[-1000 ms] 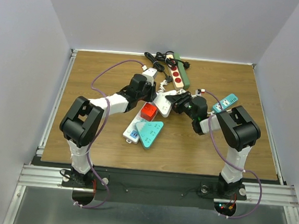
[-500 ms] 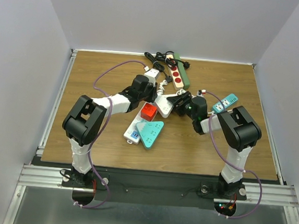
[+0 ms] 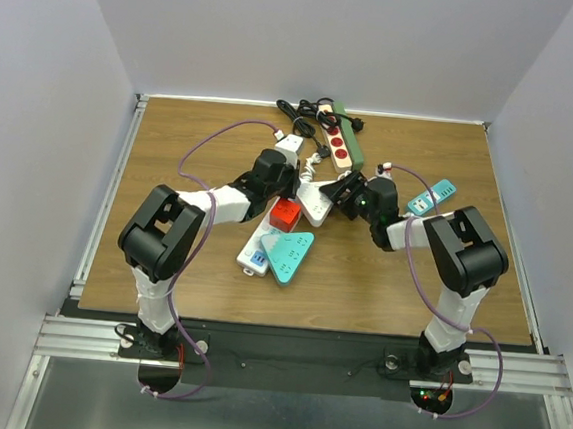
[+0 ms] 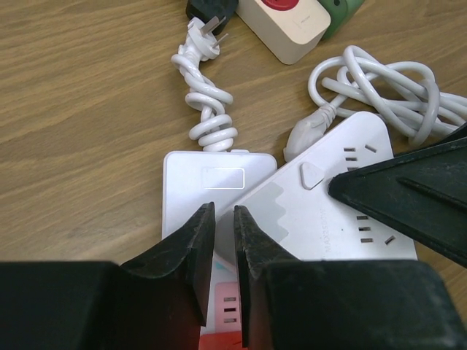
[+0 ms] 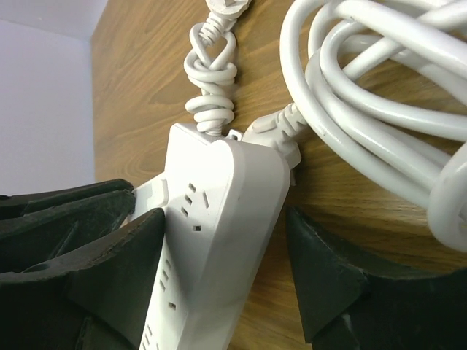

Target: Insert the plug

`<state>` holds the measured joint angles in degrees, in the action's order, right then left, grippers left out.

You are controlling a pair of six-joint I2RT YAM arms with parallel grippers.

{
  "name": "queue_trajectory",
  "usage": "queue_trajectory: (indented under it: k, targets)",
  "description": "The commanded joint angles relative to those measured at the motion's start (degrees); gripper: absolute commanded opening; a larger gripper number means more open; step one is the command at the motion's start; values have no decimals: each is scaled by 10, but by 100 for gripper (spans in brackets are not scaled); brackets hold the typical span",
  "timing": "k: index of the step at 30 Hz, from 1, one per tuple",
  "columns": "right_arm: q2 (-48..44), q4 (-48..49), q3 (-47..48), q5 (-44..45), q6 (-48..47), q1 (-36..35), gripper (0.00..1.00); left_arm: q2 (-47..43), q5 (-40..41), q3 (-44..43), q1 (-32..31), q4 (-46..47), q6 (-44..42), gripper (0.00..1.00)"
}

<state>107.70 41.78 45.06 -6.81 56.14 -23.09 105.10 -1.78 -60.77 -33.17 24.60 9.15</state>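
Note:
A white power strip (image 3: 314, 205) lies mid-table between my two grippers. My right gripper (image 5: 222, 219) is open and straddles its end; the left finger touches the strip's (image 5: 219, 182) side and the right finger stands apart from it. My left gripper (image 4: 219, 211) hovers just above a second flat white strip (image 4: 208, 182), its jaws almost together with nothing between them. That strip's twisted white cord (image 4: 208, 109) ends in a loose white plug (image 4: 206, 35) lying prongs up on the wood. The white power strip (image 4: 328, 211) shows empty sockets.
A red adapter (image 3: 284, 214), a teal strip (image 3: 289, 256) and a white-and-blue strip (image 3: 254, 249) lie just in front of the grippers. A coiled white cable (image 4: 387, 84), a beige strip with red sockets (image 3: 339, 147) and black cords (image 3: 301, 110) lie behind. Another teal strip (image 3: 431, 199) is at right.
My right gripper has opened around the white power strip's end. My left gripper's jaws have closed further. Both arms shifted only slightly.

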Motion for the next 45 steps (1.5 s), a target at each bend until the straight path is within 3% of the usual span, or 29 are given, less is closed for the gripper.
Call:
queue_trajectory:
  k: [1,15,30,45]
  targets:
    - [-14,-71,14,-29,-67,2,74,-5,13,40,-7,-84,8,25]
    - [-5,-86,37,-124,-96,-1,80,-10,13,61,-8,-84,23,22]
    - [21,-242,99,-71,-168,-30,80,2,13,67,-8,-79,26,20]
    - [-17,-275,26,-32,-170,-32,83,-3,13,80,-9,-76,32,18]
